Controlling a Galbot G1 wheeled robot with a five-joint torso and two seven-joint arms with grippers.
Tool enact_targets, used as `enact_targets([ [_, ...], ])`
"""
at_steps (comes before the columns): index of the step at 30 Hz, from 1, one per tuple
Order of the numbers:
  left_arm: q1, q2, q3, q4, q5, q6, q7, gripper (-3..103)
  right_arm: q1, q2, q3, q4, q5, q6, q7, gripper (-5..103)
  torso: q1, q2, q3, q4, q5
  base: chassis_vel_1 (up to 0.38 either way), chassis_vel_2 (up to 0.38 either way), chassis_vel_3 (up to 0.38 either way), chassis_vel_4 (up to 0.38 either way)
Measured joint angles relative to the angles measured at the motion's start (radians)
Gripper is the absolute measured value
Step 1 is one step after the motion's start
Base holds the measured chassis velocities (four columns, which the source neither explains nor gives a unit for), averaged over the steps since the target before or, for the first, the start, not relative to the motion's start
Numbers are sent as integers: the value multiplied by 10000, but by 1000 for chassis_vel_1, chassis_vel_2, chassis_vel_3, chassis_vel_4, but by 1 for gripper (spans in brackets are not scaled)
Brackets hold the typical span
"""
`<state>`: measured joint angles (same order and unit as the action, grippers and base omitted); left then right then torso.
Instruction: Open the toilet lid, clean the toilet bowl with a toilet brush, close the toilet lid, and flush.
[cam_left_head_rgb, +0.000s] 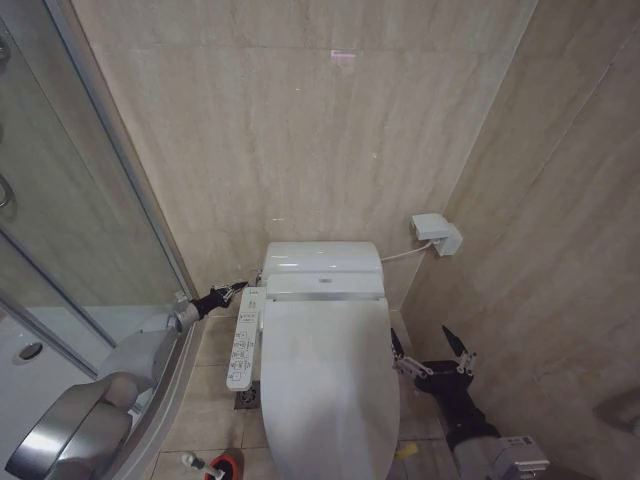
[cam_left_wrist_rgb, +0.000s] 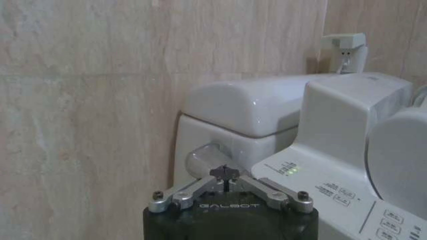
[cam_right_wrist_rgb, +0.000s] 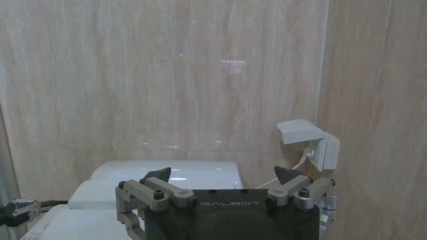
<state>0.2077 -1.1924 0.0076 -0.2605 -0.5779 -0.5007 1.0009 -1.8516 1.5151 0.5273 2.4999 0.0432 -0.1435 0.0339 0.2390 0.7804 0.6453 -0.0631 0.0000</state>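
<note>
Here the toilet lid (cam_left_head_rgb: 325, 385) lies shut, flat over the bowl, its long axis running straight from the tiled back wall (cam_left_head_rgb: 300, 120) toward the robot, the rounded front end nearest the camera and the hinge end against the white tank (cam_left_head_rgb: 323, 262). The toilet sits in a corner: the side wall (cam_left_head_rgb: 560, 250) runs close along its right, leaving only a narrow strip of floor there, while on its left the glass shower screen (cam_left_head_rgb: 70, 200) and its curved base hem in a somewhat wider strip of tiled floor.

The left gripper (cam_left_head_rgb: 228, 293) reaches in along that left strip, its tips pressed together and closed on nothing, touching or nearly touching a silver lever (cam_left_wrist_rgb: 202, 161) on the side of the tank, just behind the control panel (cam_left_head_rgb: 244, 340) that runs alongside the lid's left edge. From the left wrist camera those joined tips (cam_left_wrist_rgb: 225, 174) sit right in front of the lever.

The right gripper (cam_left_head_rgb: 431, 347) hangs in the narrow gap by the side wall, just beside the lid's right edge, its two fingers spread wide and holding nothing. A white wall box (cam_left_head_rgb: 436, 234) with a cable sits above and behind it.

At the near left foot of the toilet, the toilet brush (cam_left_head_rgb: 198, 463) stands in its red holder (cam_left_head_rgb: 228, 465) on the floor, white handle tilted left.
</note>
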Motion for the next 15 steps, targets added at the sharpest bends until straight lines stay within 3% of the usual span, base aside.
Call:
enact_targets([
  [15, -263, -203, 41, 252, 249, 127, 90, 0, 0, 0, 0, 0, 0, 0, 0, 100, 0, 0, 0, 2, 0, 0, 0, 0, 0],
])
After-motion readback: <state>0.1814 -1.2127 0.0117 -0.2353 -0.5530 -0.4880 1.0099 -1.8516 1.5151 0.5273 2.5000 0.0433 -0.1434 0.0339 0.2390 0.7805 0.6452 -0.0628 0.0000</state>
